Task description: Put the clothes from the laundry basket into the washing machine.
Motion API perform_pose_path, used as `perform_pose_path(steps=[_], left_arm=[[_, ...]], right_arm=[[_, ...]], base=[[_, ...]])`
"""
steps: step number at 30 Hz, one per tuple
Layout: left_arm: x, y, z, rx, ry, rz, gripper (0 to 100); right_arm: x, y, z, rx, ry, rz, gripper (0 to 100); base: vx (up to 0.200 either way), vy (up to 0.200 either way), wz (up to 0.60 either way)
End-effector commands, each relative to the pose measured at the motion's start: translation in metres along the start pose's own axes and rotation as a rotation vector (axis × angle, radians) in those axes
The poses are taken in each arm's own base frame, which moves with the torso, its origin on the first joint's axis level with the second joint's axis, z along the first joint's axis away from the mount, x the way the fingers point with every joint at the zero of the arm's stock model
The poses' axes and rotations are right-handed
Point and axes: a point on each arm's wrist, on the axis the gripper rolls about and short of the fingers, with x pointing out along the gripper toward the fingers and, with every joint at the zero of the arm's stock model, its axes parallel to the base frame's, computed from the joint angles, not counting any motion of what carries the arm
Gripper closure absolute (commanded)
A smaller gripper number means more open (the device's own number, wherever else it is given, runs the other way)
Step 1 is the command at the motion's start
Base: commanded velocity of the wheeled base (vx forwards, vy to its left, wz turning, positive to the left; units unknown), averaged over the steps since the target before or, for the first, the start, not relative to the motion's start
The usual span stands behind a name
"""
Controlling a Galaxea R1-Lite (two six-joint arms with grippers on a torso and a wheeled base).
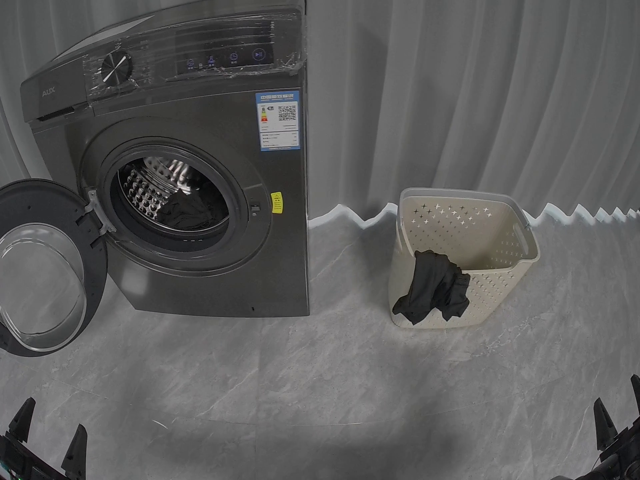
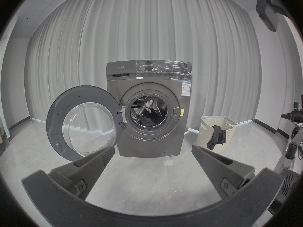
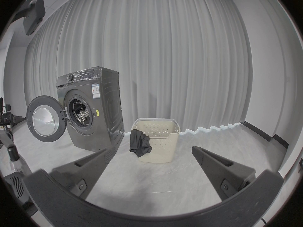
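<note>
The washing machine (image 1: 200, 168) is stood against the curtain (image 1: 467, 68) with its round door (image 1: 47, 268) swung fully aside, so the drum is left free for loading. One dark cloth (image 1: 190, 211) is seen lying inside. The laundry basket (image 1: 497, 281) is set on the floor near it, with a black garment (image 1: 432, 288) draped over the near rim, likely easy to grasp. The left gripper (image 1: 53, 416) and right gripper (image 1: 617, 395) are held low, well apart from both, spread wide and empty.
</note>
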Motion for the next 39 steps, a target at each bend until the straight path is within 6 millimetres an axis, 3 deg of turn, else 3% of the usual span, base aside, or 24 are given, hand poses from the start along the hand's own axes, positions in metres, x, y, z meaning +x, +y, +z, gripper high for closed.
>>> perform_pose_path(steps=[1,10,22,31,39], left_arm=[[0.0001,0.0,-0.0048,0.003,0.002,0.0,0],[0.0001,0.0,-0.0048,0.005,0.002,-0.001,0],[0.0001,0.0,-0.0048,0.003,0.002,0.0,0],[0.0001,0.0,-0.0048,0.003,0.002,-0.004,0],[0.0001,0.0,-0.0048,-0.002,0.002,-0.001,0]], right_arm=[[0.0002,0.0,-0.0052,0.0,0.003,0.0,0],[0.0002,0.0,-0.0052,0.0,0.003,0.0,0],[0.0002,0.0,-0.0052,0.001,0.003,-0.003,0],[0.0002,0.0,-0.0052,0.001,0.003,-0.003,0],[0.0002,0.0,-0.0052,0.003,0.003,-0.001,0]], base=[[0.0,-0.2,0.0],[0.0,-0.2,0.0],[0.0,0.0,0.0],[0.2,0.0,0.0],[0.0,-0.05,0.0]])
